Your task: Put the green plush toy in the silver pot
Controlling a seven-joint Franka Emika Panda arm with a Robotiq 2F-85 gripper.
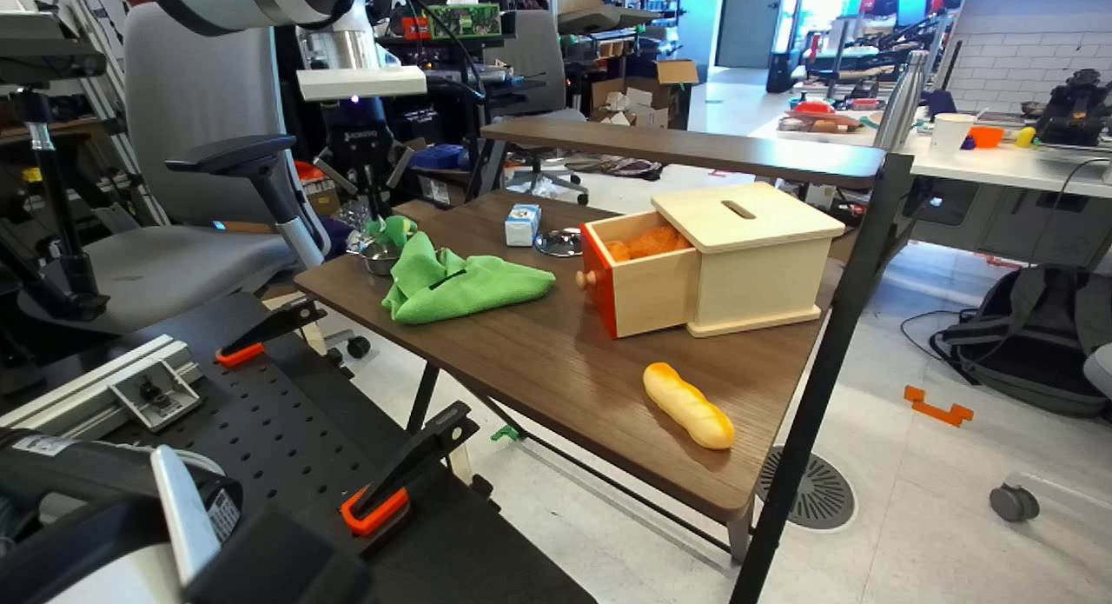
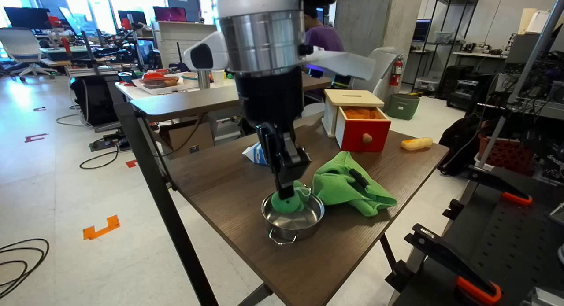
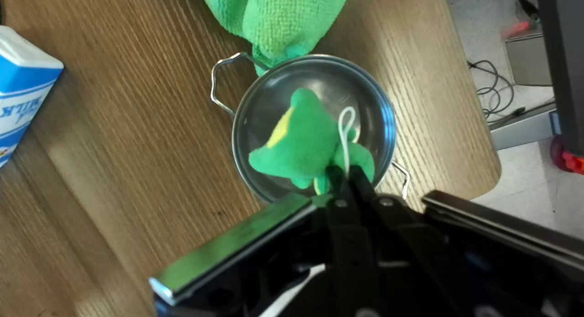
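The green plush toy (image 3: pixel 301 143) is small, with yellow patches and a white string loop. It also shows in both exterior views (image 1: pixel 398 230) (image 2: pixel 286 204). It lies within the rim of the silver pot (image 3: pixel 328 77), partly above it; I cannot tell whether it touches the bottom. The pot, with wire handles, stands near the table's end in both exterior views (image 1: pixel 379 263) (image 2: pixel 297 234). My gripper (image 3: pixel 349 172) points down over the pot, fingers nearly together on the string loop by the plush. It also shows in both exterior views (image 1: pixel 374 209) (image 2: pixel 285 192).
A crumpled green cloth (image 1: pixel 473 287) lies against the pot's side. A milk carton (image 1: pixel 522 226) and a shiny lid (image 1: pixel 560 242) stand behind. A wooden box (image 1: pixel 769 274) has its red-fronted drawer (image 1: pixel 599 282) open with orange things inside. A toy bread (image 1: pixel 689 406) lies near the edge.
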